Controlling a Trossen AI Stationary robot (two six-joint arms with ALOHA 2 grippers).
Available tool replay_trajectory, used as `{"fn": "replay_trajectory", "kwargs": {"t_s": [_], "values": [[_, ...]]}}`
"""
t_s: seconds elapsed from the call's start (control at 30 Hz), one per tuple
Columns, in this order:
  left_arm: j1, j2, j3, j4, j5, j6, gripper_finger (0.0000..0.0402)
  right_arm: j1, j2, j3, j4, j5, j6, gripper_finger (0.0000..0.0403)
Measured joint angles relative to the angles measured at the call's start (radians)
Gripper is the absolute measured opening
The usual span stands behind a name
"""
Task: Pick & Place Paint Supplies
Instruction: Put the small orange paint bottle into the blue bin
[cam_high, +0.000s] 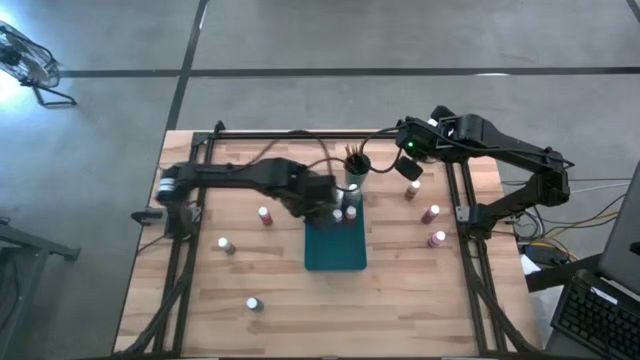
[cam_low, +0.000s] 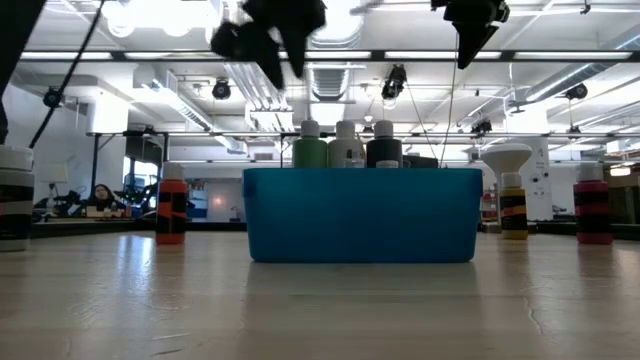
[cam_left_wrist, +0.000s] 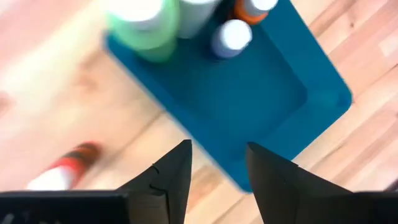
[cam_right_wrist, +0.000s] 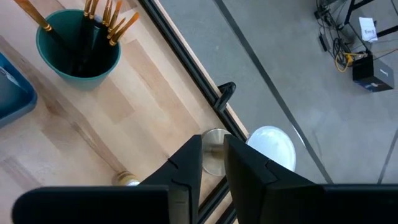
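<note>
Left claw, fingers apart and empty, hangs by the far end of the teal tray; right claw, fingers nearly together with nothing visibly gripped, hovers over the far right bench edge beside a white dome. Inside the tray, at its far end, stand a green bottle and smaller capped bottles. Other bottles sit scattered across the bench: one red left of the tray, several to its right. Brushes stand in a round teal cup.

Judged step: fetching another bottle. A good grasp centres the fingers on the body below the cap and descends vertically, since these cylinders are smooth, rigid plastic and tip easily. The bench is pale planked wood; the tray is a rigid rectangular box with upright walls.
</note>
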Motion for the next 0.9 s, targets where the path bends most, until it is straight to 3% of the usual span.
{"fn": "replay_trajectory", "kwargs": {"t_s": [0.23,0.43,0.73,0.9], "values": [[-0.07,-0.174,-0.008,-0.073,-0.21,0.066,0.0147,0.0,0.0,0.0,0.007,0.0,0.001,0.0053],[-0.096,-0.281,-0.008,-0.093,-0.311,0.174,0.0147,0.0,0.0,0.0,0.009,0.0,-0.002,0.0048],[-0.097,-0.328,-0.009,-0.116,-0.319,0.306,0.0147,0.0,0.0,0.0,0.011,0.0,-0.002,0.0068],[-0.097,-0.327,-0.009,-0.217,-0.319,0.331,0.0147,0.0,0.0,0.0,0.012,0.0,-0.002,0.0083]]}}
